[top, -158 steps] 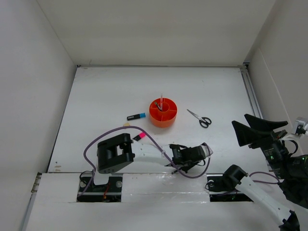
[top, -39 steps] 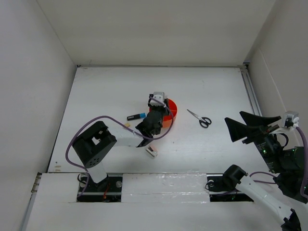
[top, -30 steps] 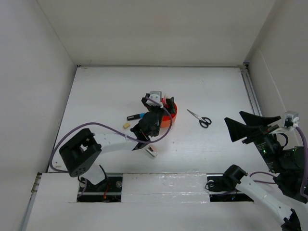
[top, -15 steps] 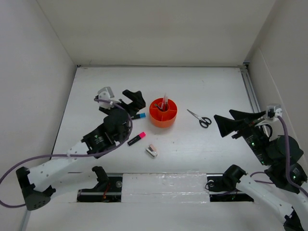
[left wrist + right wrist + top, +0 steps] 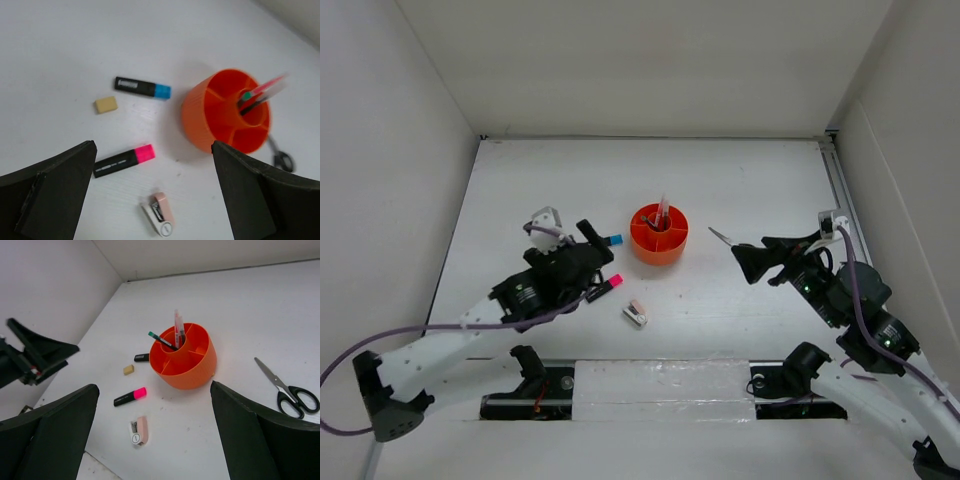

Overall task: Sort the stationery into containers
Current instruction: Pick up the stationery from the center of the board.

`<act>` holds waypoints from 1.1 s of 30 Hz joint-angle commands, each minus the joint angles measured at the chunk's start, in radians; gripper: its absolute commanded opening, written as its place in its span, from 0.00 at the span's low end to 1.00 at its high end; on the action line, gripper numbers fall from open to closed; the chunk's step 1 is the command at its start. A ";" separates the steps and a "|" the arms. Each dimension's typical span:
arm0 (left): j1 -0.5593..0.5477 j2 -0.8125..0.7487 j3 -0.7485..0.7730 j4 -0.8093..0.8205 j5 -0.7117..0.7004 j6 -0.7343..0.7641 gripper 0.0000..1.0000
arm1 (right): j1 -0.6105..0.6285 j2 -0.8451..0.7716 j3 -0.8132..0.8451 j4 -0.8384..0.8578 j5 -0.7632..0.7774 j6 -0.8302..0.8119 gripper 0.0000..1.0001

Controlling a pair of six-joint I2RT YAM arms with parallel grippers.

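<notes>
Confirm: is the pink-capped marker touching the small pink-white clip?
Apart. The left wrist view shows the pink-capped marker and the pink-white clip lying separately, with a strip of bare table between them.

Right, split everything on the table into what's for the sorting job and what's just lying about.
For the job: orange organiser, pens standing in it, blue-capped marker, pink-capped marker, eraser, pink-white clip, scissors.
Just lying about: nothing loose; only the left arm's purple cable and the table itself.
</notes>
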 commanded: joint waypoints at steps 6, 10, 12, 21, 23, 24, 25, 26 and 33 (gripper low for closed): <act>0.415 0.152 -0.047 0.212 0.414 0.182 0.96 | 0.006 -0.003 0.020 0.045 -0.021 -0.015 0.99; 0.657 0.213 -0.056 0.212 0.585 0.231 0.97 | 0.006 -0.016 0.020 0.045 -0.031 -0.015 0.99; 0.682 0.281 -0.071 0.212 0.609 0.245 0.98 | 0.006 -0.016 0.020 0.055 -0.043 -0.015 0.99; 0.682 0.387 -0.137 0.286 0.676 0.225 1.00 | 0.006 -0.025 -0.019 0.129 -0.153 -0.015 0.99; 0.682 0.436 -0.123 0.286 0.676 0.248 1.00 | 0.006 -0.025 -0.019 0.129 -0.164 -0.015 0.99; 0.682 0.453 -0.111 0.286 0.676 0.248 1.00 | 0.006 -0.025 -0.019 0.129 -0.164 -0.015 0.99; 0.682 0.470 -0.111 0.295 0.676 0.259 1.00 | 0.006 -0.025 -0.019 0.129 -0.173 -0.015 0.99; 0.682 0.505 -0.099 0.304 0.688 0.259 0.98 | 0.006 -0.025 -0.028 0.129 -0.173 -0.015 0.99; 0.659 0.591 -0.056 0.315 0.710 0.280 0.94 | 0.006 -0.035 -0.037 0.149 -0.193 -0.025 0.99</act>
